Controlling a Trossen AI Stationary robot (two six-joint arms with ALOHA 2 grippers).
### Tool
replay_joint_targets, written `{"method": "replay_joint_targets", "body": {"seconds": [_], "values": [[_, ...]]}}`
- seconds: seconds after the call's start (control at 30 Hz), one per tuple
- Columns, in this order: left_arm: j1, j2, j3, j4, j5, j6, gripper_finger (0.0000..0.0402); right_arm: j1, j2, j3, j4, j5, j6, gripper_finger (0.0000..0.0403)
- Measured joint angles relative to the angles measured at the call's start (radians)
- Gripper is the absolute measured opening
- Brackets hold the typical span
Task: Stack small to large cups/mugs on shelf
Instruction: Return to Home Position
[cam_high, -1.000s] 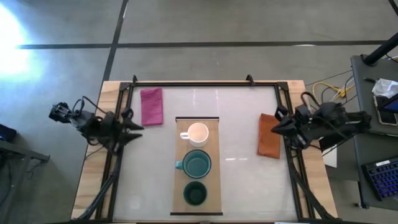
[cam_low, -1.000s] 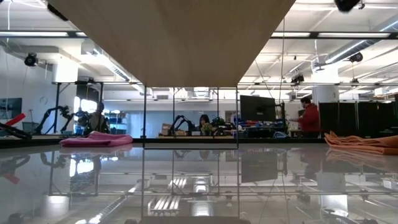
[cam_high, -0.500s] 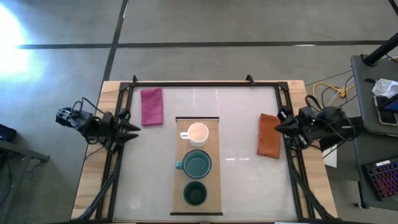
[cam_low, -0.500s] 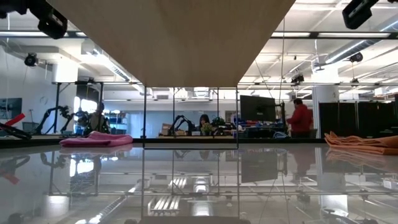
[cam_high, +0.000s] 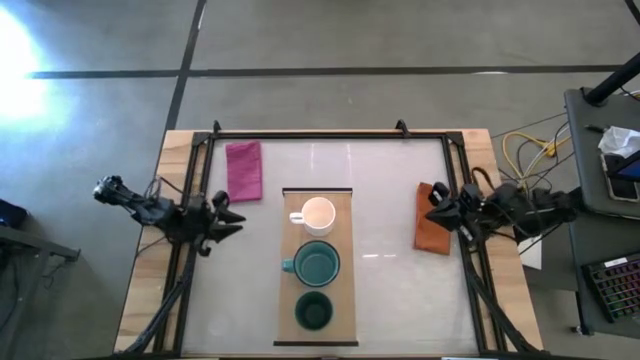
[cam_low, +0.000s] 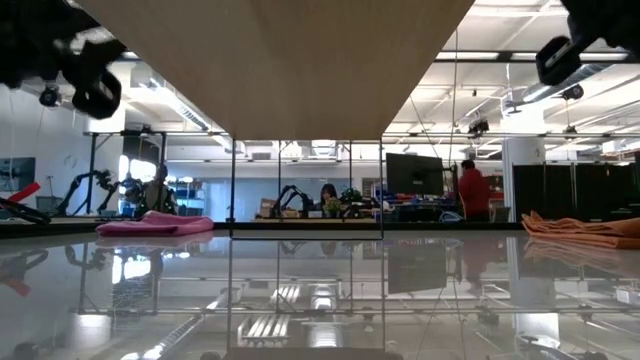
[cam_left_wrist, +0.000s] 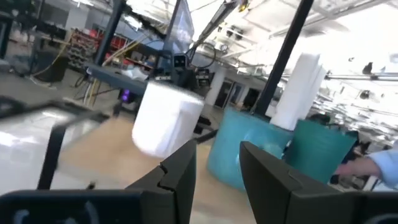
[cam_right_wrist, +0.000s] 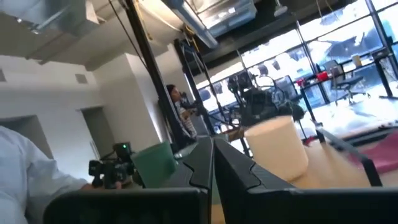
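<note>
The light-wood shelf lies along the table's middle. Three cups stand on it in a row: the cream-white mug farthest, the teal mug in the middle, the dark green cup nearest. My left gripper hovers open by the table's left edge and faces the cups; its wrist view shows the white mug, the teal mug and the green cup. My right gripper hovers shut above the orange cloth, with the white mug ahead of it.
A pink folded cloth lies left of the shelf's far end, and an orange folded cloth lies right of the shelf. A black frame rims the table. People move in the room beyond.
Both arms have come down. The left gripper has turned slightly. The right gripper has come down over the orange cloth. The cups have stayed in place.
</note>
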Motion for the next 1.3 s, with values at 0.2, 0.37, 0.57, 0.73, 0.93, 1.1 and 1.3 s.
{"method": "replay_joint_targets", "body": {"seconds": [0.2, 0.37, 0.57, 0.73, 0.93, 1.1, 1.3], "values": [[0.001, 0.013, -0.008, -0.037, -0.004, -0.059, 0.0109, -0.009, 0.000, -0.084, 0.044, 0.007, 0.052, 0.0009], [0.001, 0.000, -0.008, -0.072, -0.006, -0.105, 0.0109, -0.047, 0.000, -0.092, 0.013, 0.000, 0.048, 0.0009], [0.001, 0.006, -0.009, -0.140, -0.008, -0.201, 0.0109, -0.122, 0.000, -0.092, -0.047, -0.061, -0.007, 0.0009], [0.001, 0.013, -0.009, -0.140, -0.008, -0.204, 0.0109, -0.167, 0.000, -0.092, -0.115, -0.062, -0.050, 0.0009], [0.001, 0.012, -0.010, -0.140, -0.008, -0.204, 0.0109, -0.190, 0.002, -0.092, -0.196, 0.040, -0.081, 0.0009], [0.001, 0.014, -0.011, -0.136, -0.008, -0.208, 0.0109, -0.190, 0.018, -0.092, -0.215, 0.090, -0.061, 0.0009], [0.001, 0.016, -0.011, -0.134, -0.008, -0.208, 0.0109, -0.190, 0.029, -0.091, -0.215, 0.093, -0.058, 0.0009]]}}
